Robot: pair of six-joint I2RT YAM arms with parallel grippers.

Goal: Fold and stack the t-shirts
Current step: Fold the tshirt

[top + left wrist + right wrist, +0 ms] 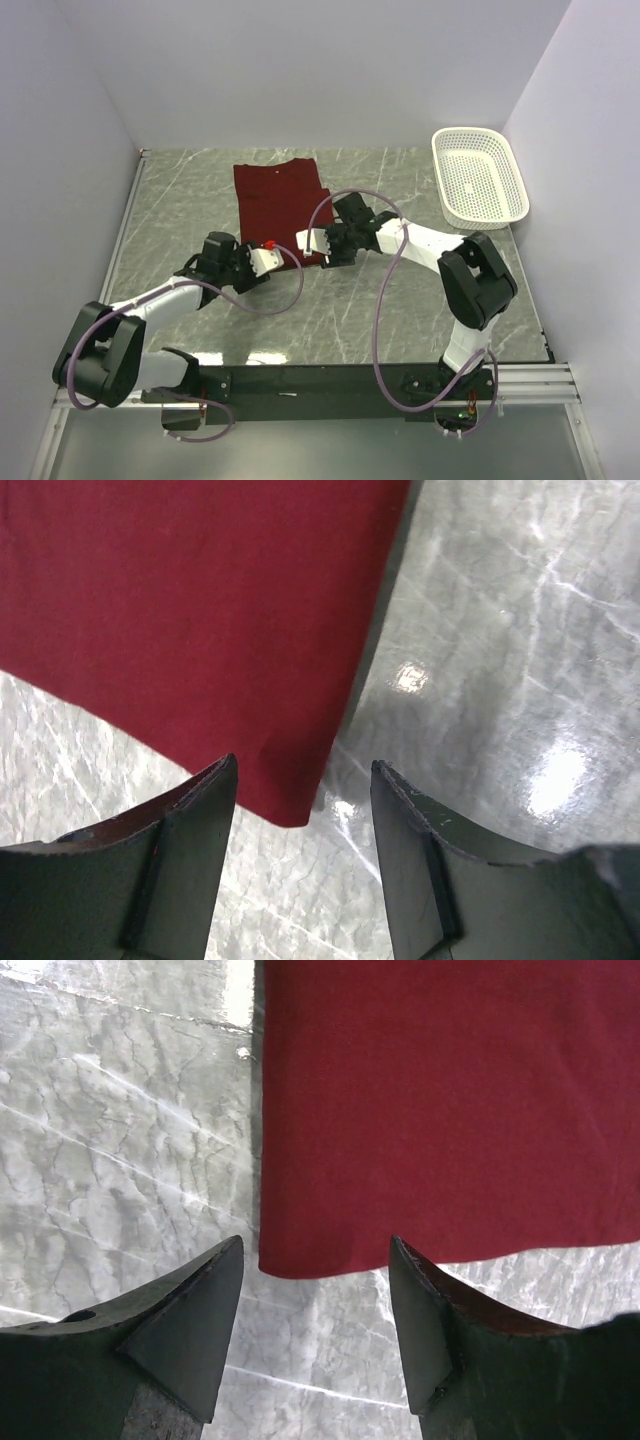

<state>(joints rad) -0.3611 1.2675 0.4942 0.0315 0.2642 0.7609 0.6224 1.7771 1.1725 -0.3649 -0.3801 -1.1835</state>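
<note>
The dark red t-shirt (278, 200) lies folded into a flat rectangle on the marble table, left of centre. My left gripper (268, 252) hovers open at its near left part. In the left wrist view, a corner of the t-shirt (180, 610) reaches just between the tips of the left gripper (303, 765), touching neither finger. My right gripper (312, 242) is open at the near right corner. In the right wrist view the t-shirt (440, 1110) ends level with the tips of the right gripper (316, 1245). Neither gripper holds anything.
A white mesh basket (478, 175) stands at the back right by the wall. Grey marble tabletop (400, 300) surrounds the shirt. White walls close in the back and both sides. The two arms meet close together at the shirt's near edge.
</note>
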